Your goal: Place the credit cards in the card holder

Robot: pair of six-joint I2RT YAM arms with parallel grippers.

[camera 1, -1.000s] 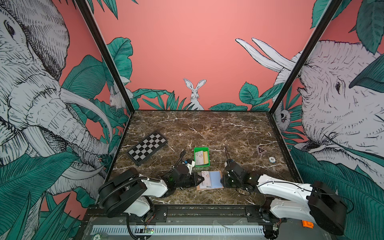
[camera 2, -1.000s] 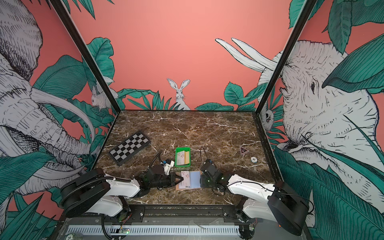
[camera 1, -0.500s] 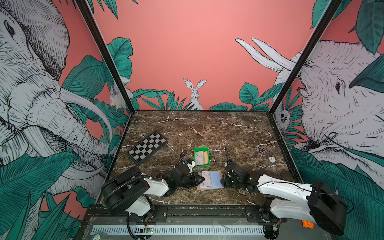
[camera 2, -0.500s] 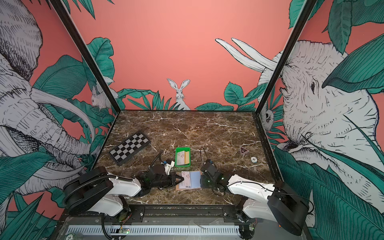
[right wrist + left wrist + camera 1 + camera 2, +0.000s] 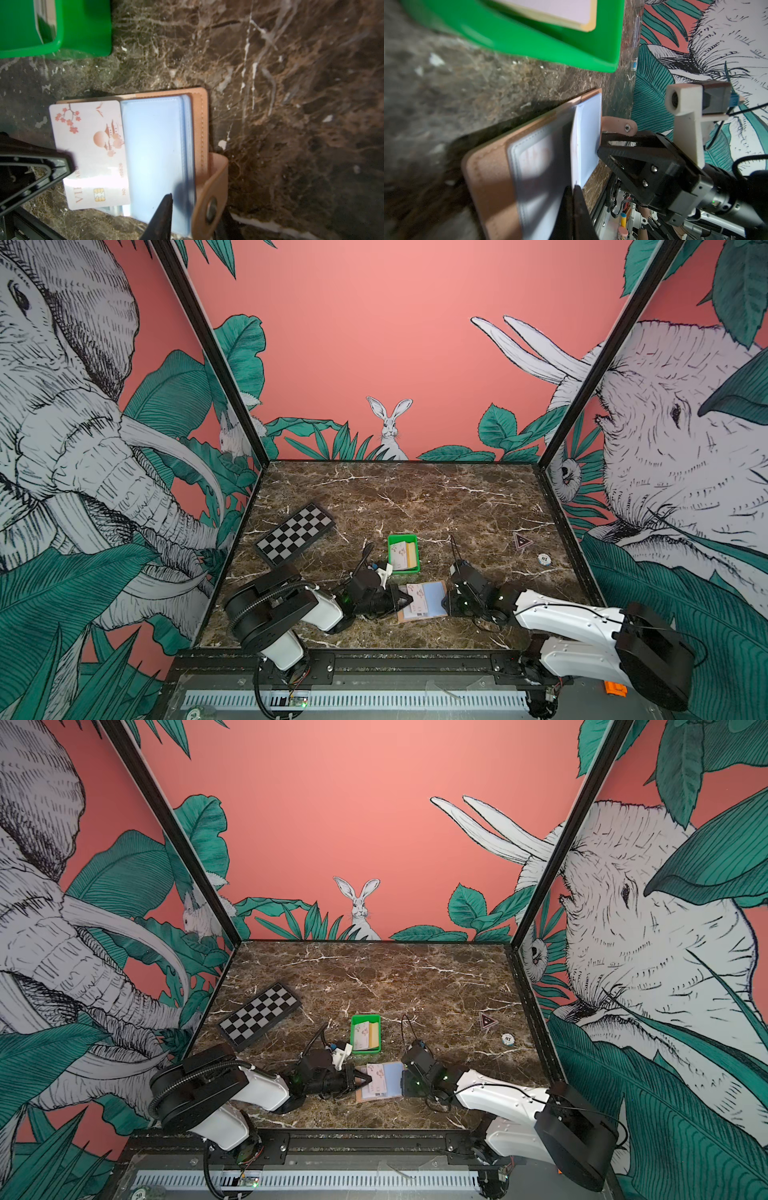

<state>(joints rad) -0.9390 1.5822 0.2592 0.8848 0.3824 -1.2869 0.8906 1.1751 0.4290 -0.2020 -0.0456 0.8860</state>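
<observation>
1. Pinching one edge of a white VIP credit card (image 5: 89, 141) in the left gripper (image 5: 572, 188), jaws clenched tight on the thin plastic.
2. Holding that card flat, printed face up, with its far edge reaching past the left jaws to the mouth of a pale blue sleeve (image 5: 153, 145).
3. Lying open just ahead of the left jaws and directly under the card: the tan card holder (image 5: 483, 176), flat on the marble table (image 5: 415, 497).
4. Clamping the opposite edge of the card holder with the right gripper (image 5: 600, 148), jaws partly closed around the sleeve stack.
5. Pressing one dark fingertip (image 5: 162, 214) down on the top sleeve, with the snap tab (image 5: 212, 199) curling up just beside it, between the right jaws.
6. Facing each other across the card holder, both sets of jaws, near one another but not touching.
7. Sitting just beyond both jaws, close to the holder's far edge: a green tray (image 5: 402, 537), holding the remaining credit cards (image 5: 402, 556), one of them yellowish-tan.
8. Resting well apart from the left jaws, farther out and to the outer side: a checkered board (image 5: 296, 534).
9. Lying well apart from the right jaws, out toward the far right side: a triangular sticker (image 5: 522, 540) and a small round chip (image 5: 544, 559).
</observation>
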